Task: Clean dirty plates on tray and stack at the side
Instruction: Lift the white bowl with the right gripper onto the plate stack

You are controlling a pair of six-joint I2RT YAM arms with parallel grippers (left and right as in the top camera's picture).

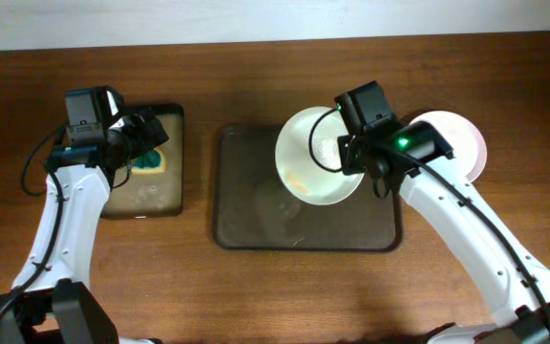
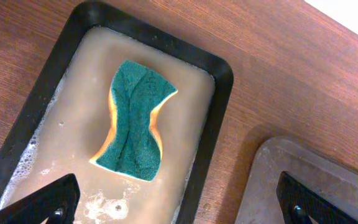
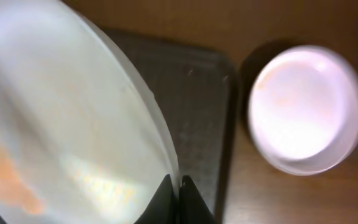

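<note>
My right gripper [image 1: 356,161] [image 3: 179,194] is shut on the right rim of a white plate [image 1: 315,158] [image 3: 61,118], held over the far right part of the dark brown tray [image 1: 256,215] [image 3: 197,99]. An orange-yellow smear [image 3: 11,177] marks the inside of that plate. A second white plate [image 1: 461,143] [image 3: 306,109] lies on the table just right of the tray. My left gripper [image 1: 153,136] [image 2: 179,208] hangs wide open over the small black tray, its fingers [image 2: 48,202] apart and holding nothing.
A green sponge [image 2: 135,118] [image 1: 147,162] with a yellow underside lies in murky, soapy water in the narrow black tray [image 2: 213,124] [image 1: 175,191], left of the brown tray. A corner of the brown tray [image 2: 328,171] shows in the left wrist view. Wooden tabletop [image 1: 256,296] surrounds everything.
</note>
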